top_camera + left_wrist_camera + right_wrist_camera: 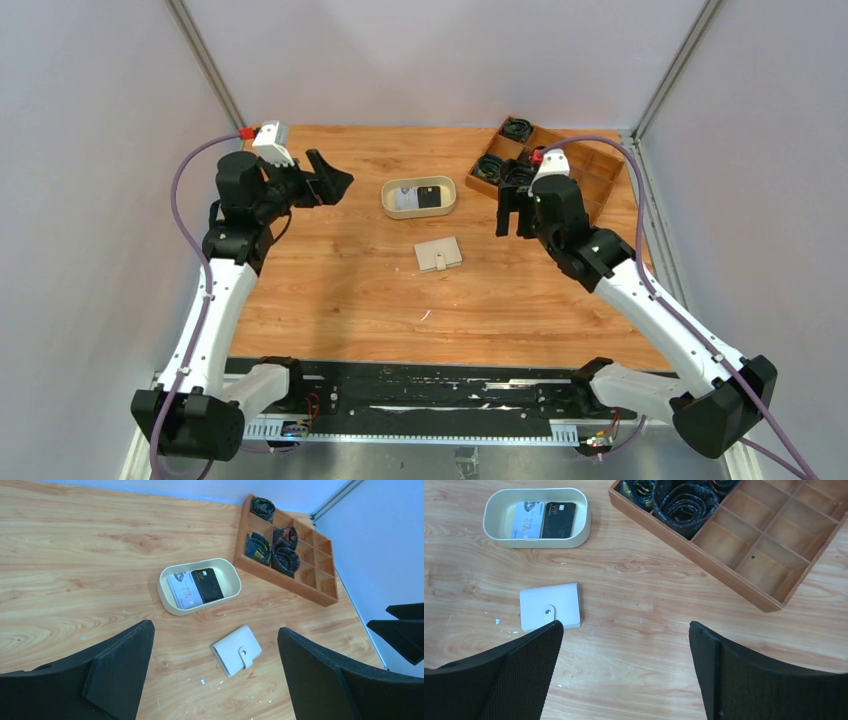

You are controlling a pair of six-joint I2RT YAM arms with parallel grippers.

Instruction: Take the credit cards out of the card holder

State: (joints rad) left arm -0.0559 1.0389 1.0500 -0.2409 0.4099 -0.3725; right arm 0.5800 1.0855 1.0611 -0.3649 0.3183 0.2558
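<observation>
The beige card holder lies folded and snapped shut on the wooden table between the arms; it also shows in the left wrist view and the right wrist view. A white credit card and a black credit card lie side by side in the oval beige tray behind it, also seen from the left wrist. My left gripper is open and empty, raised at the left. My right gripper is open and empty, right of the holder.
A wooden compartment box stands at the back right with dark patterned fabric rolls in its left cells. Grey walls enclose the table on three sides. Small white specks lie near the holder.
</observation>
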